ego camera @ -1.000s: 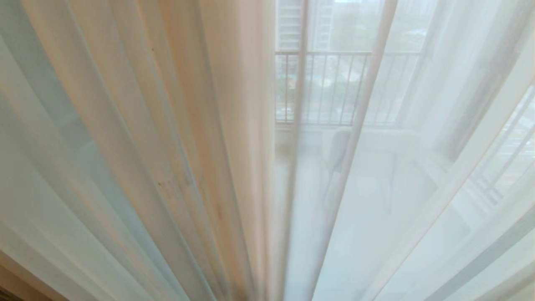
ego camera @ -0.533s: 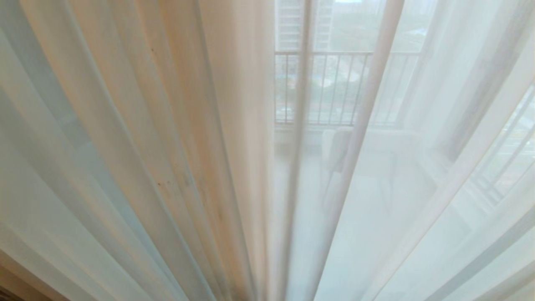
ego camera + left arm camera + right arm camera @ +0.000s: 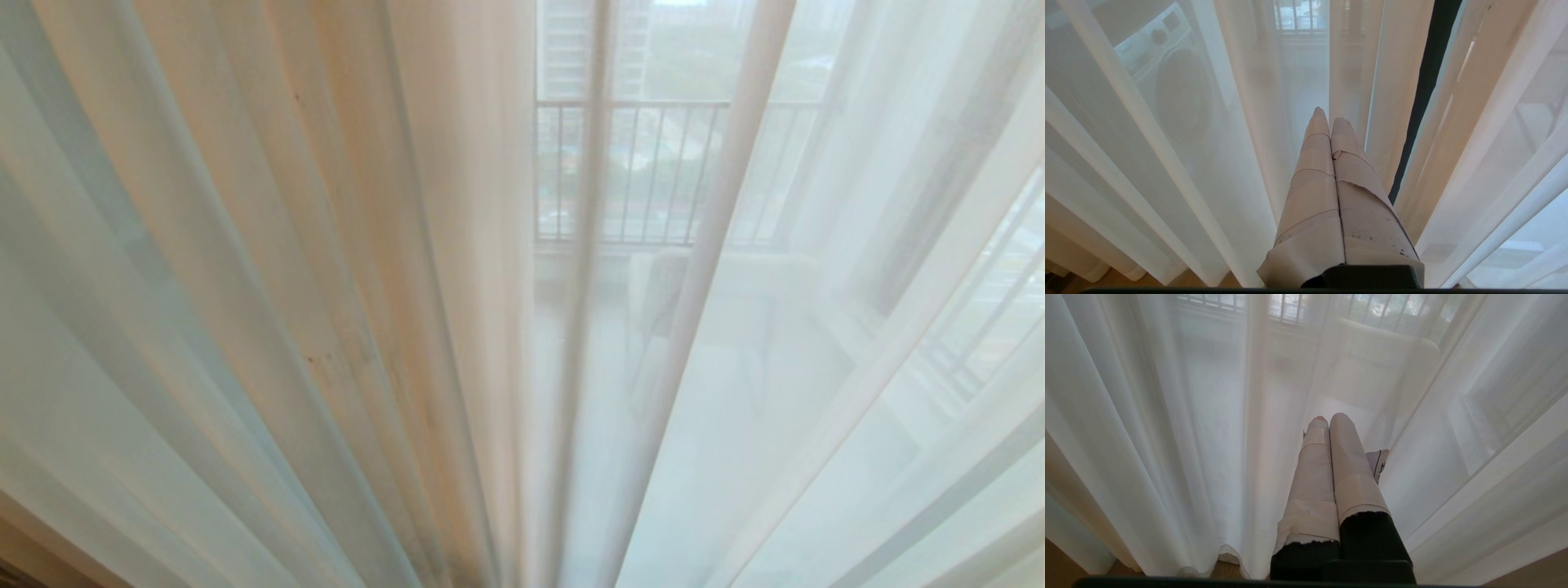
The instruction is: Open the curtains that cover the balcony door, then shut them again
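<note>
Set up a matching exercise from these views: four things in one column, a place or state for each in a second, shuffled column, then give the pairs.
Things
1. left gripper
2. curtains
3. washing machine
4. balcony railing

Places or states
A. sheer white folds drawn across the whole head view
B. metal bars seen through the fabric, with buildings beyond
C. taped fingers pressed together, pointing at the fabric
D. round dark door, seen dimly through the curtain in the left wrist view

Pairs: 1-C, 2-A, 3-D, 4-B

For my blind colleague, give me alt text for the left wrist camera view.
The shut left gripper, its fingers wrapped in tape, points at the sheer white curtains hanging in long folds. A washing machine shows faintly through the fabric.
</note>
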{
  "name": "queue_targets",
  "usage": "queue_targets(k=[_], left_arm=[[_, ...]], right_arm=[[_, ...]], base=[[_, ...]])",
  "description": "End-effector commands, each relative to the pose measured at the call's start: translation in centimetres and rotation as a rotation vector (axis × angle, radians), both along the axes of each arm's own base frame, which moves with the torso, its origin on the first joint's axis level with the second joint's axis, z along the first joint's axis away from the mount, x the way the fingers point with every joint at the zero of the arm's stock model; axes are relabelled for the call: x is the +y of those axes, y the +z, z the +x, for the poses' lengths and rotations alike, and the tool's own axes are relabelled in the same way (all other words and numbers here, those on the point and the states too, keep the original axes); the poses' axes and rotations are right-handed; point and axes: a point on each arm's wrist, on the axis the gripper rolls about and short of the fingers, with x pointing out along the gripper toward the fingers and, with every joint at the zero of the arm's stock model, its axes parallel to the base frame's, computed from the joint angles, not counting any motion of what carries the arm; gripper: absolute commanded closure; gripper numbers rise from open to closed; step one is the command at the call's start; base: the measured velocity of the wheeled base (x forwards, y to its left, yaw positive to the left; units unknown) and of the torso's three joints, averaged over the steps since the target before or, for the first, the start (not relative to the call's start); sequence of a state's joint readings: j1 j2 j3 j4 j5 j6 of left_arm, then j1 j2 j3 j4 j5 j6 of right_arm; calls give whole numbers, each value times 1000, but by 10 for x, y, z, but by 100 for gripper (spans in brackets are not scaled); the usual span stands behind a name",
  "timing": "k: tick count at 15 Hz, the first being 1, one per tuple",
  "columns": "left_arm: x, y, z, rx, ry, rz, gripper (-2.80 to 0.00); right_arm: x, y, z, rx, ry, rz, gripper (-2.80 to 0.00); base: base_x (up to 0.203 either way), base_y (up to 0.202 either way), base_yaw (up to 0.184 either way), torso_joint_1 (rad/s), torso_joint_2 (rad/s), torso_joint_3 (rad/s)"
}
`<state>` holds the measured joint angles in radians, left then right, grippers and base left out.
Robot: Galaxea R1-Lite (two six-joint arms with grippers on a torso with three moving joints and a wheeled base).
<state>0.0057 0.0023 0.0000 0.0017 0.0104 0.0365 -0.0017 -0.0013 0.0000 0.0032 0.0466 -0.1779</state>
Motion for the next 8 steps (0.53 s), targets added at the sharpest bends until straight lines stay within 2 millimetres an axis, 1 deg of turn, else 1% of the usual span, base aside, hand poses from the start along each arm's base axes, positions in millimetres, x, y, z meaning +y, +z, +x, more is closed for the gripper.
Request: queue_targets(k=[1,4,8], left_arm=[[0,0,0,-1,1,0,0],[0,0,0,-1,1,0,0],[0,0,0,-1,1,0,0]], right_arm=[[0,0,0,0,1,11,0],[0,0,0,4,-1,37,0],[0,0,0,6,-7,121,0]], base=[[0,0,0,0,0,0],[0,0,0,0,0,0],[0,0,0,0,0,0]])
